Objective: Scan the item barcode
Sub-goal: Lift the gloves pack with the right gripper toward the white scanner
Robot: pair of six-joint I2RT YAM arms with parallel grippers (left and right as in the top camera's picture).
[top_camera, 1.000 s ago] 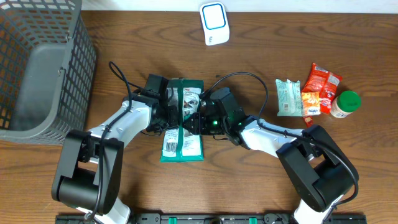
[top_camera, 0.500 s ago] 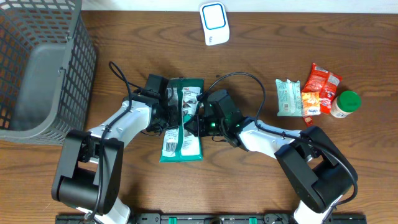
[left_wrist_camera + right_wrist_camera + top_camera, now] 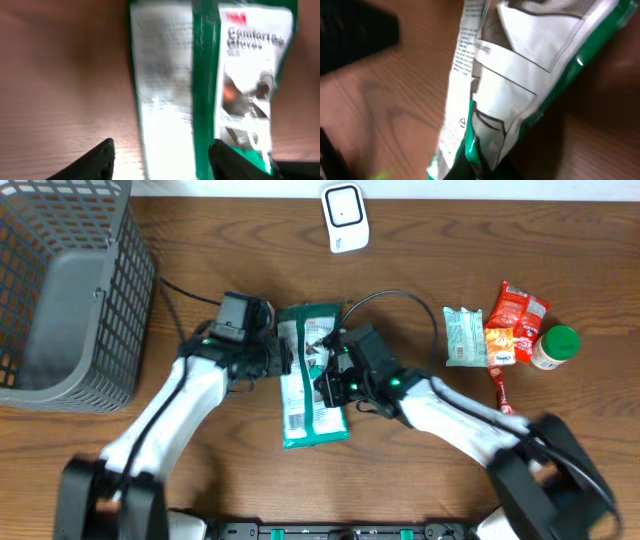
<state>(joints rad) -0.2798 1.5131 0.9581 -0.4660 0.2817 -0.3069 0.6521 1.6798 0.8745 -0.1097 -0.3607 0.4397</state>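
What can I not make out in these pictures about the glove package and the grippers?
- Barcode on the glove package: print blurred in the left wrist view, too small overhead.
- Right gripper fingertips: cut off by the right wrist view's bottom edge, hidden under the wrist overhead.
- Whether the left gripper touches the package: left wrist view blurred.

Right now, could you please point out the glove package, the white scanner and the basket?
glove package [image 3: 312, 416]: overhead view, lower printed half.
white scanner [image 3: 344, 217]: overhead view, front face.
basket [image 3: 130, 298]: overhead view, right mesh wall.
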